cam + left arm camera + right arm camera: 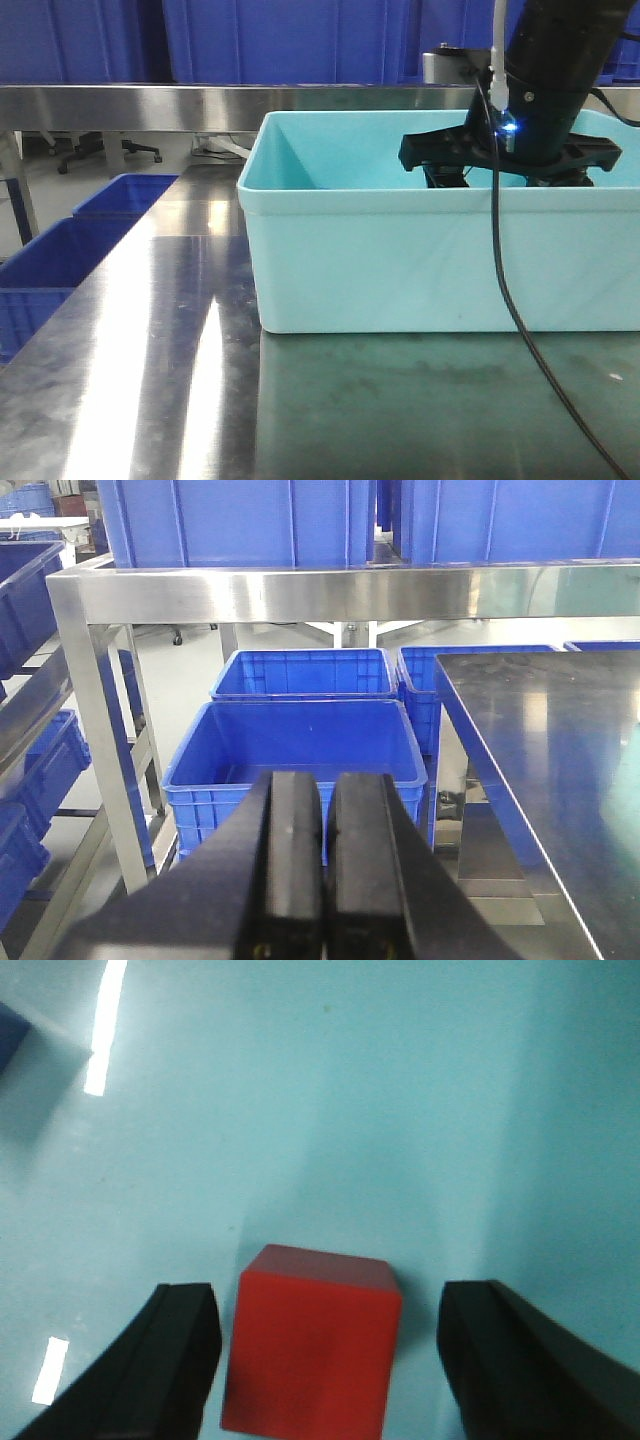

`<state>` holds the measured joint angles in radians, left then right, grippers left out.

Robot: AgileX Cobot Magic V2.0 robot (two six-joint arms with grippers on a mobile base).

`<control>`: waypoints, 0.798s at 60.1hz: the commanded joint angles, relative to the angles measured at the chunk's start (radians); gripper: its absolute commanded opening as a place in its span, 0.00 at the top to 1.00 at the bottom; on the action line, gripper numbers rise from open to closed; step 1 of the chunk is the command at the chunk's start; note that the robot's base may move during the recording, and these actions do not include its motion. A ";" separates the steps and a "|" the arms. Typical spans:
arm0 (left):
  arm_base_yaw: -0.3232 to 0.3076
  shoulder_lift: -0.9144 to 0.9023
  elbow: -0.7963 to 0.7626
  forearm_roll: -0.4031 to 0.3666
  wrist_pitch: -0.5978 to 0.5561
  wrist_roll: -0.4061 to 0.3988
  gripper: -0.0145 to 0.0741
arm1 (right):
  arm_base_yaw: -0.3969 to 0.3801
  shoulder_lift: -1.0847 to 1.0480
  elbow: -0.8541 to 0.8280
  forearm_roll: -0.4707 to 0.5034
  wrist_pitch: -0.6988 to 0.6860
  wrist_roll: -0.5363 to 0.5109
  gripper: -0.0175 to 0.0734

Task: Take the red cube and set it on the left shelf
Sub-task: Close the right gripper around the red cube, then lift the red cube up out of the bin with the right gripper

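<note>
— Across the top of the front view runs a background rack [200,105], a steel rail under big blue crates [270,40]. Is that where the load goes?

— By my reading, no. Below it the desk [140,350] carries the turquoise bin [400,260] at the right of the frame, and the right tool [330,1345] reaches down inside it.

— And the left tool [325,865]?

— Low in its own view, pinched closed on nothing and facing the rack rail. It looks idle.

— Where is the red cube [312,1345]?

— On the bin floor, at the bottom centre of the right wrist view, between the fingers [185,1360]. That tool is spread wide and grips nothing yet.

— Is the cube centred?

— Not quite. The finger at lower left sits just beside the cube's side. The one at lower right is apart from it, with bare turquoise floor between them. Closing now would likely shove the cube sideways before both pads bite.

— So what makes a good grasp?

— I'd shift the tool a touch toward the left of the frame until the two gaps match. The cube's sides look roughly square to the pads, so little twist seems needed. I cannot tell how low the pads reach, so go down gently. Then close slowly, and lift straight up so the cube clears the bin wall before swinging toward the left shelf.
</note>
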<state>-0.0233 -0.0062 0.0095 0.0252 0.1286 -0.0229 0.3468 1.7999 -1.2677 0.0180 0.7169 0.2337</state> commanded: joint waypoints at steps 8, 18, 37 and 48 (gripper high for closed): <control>-0.001 -0.014 0.023 -0.001 -0.089 -0.002 0.72 | 0.003 -0.046 -0.032 0.000 -0.038 -0.002 0.18; -0.001 -0.014 0.023 -0.001 -0.089 -0.002 0.72 | 0.003 -0.046 -0.032 0.000 -0.039 -0.002 0.18; -0.001 -0.014 0.023 -0.001 -0.089 -0.002 0.72 | 0.003 -0.048 -0.037 0.000 -0.043 -0.002 0.57; -0.001 -0.014 0.023 -0.001 -0.089 -0.002 0.72 | 0.003 -0.096 -0.077 0.001 -0.038 -0.002 0.74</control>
<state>-0.0233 -0.0062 0.0095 0.0252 0.1286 -0.0229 0.3468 1.7906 -1.2926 0.0180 0.7146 0.2337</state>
